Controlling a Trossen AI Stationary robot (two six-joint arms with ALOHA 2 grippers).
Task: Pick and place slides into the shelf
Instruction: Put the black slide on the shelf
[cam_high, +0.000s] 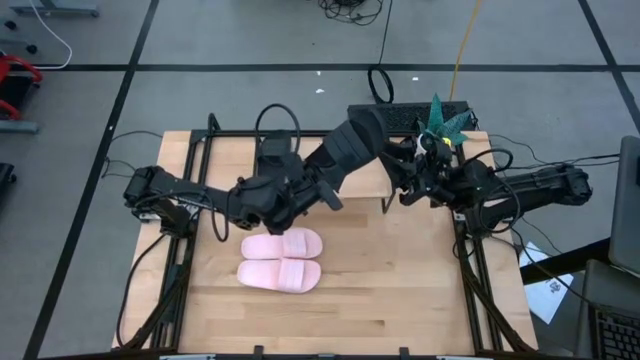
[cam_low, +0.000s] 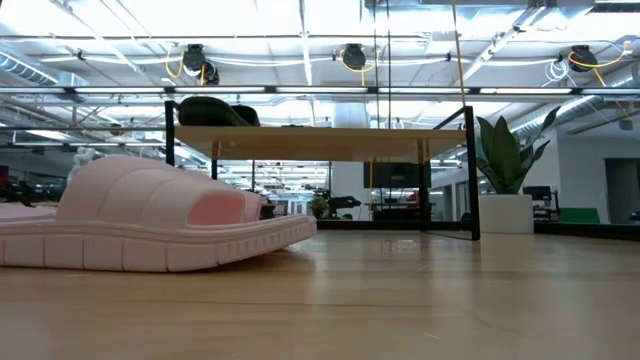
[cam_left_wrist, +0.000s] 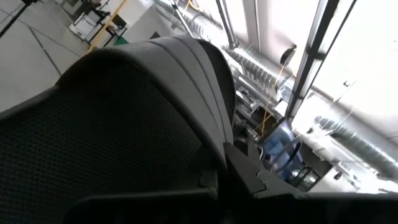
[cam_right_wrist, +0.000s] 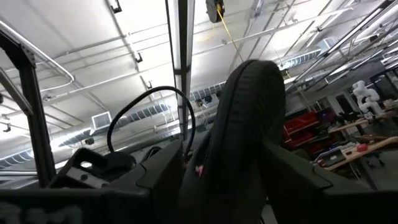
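While both arms reach in over the back half of the table (cam_high: 400, 300), you've got a black slide in your left gripper. Your left gripper (cam_high: 325, 185) is clamped on a black slide (cam_high: 352, 145); from above it sticks up and back toward the shelf (cam_high: 375, 178), and the left wrist view is filled by its mesh strap (cam_left_wrist: 112, 124). Your right gripper (cam_high: 420, 180) is part open around the other end of that slide (cam_right_wrist: 249, 124), seen edge-on in the right wrist view, held up with the ceiling behind it; from above, that end is hard to pick out from the arm's dark hardware.

From table height you see the shelf as a light board on thin black legs at the far side, with a dark rounded shape (cam_low: 215, 112) at the left end of its top. I can't tell whether it rests on the board or is held just above it.

Both pink slides (cam_high: 282, 259) lie side by side, touching, on the tabletop in front of the left arm, clear of both grippers. The nearer one (cam_low: 150, 230) fills the left of the low view.
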